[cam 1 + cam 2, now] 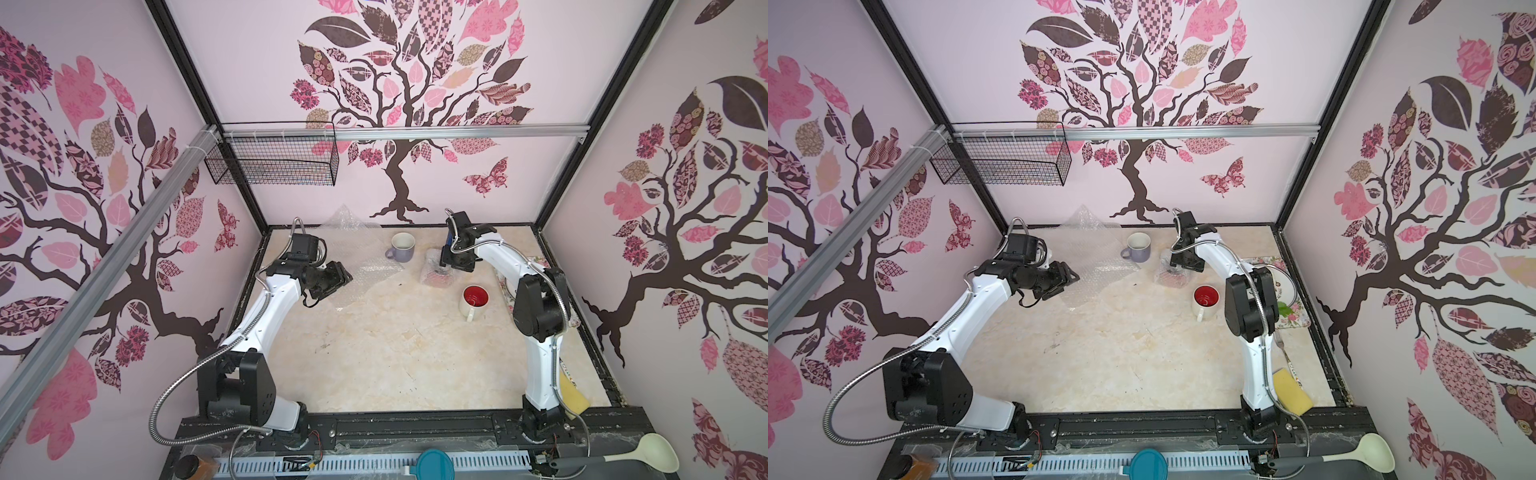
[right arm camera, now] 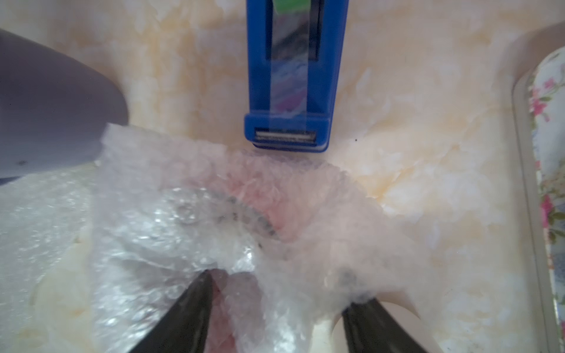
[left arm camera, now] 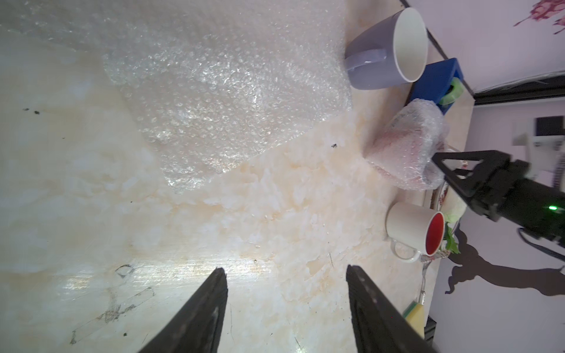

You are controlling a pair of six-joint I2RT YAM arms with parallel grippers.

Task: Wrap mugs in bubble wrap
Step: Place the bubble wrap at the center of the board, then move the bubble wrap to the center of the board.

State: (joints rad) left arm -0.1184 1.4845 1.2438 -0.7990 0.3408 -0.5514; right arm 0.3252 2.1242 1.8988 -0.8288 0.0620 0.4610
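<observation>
- Hanging over the bench at the left edge of a flat sheet of bubble wrap, the left tool has its fingers apart with nothing between them.
- The right tool points down at the red mug. Its fingers stand apart with crumpled wrap lying between them, and I cannot tell whether they touch it.
- The red mug sits bundled in bubble wrap near the middle of the bench, toward the back, and its red shows faintly through the plastic.
- The lavender mug stands upright and bare at the back, just beside the sheet's far right corner. In both top views its handle points left.
- The white mug, red inside, stands upright and bare, nearer the front than the bundle and to its right, apart from it.
- A blue dispenser sits just behind the bundle, its cutter end facing it.
- A floral tray lies along the bench's right edge, partly hidden by the right arm.
</observation>
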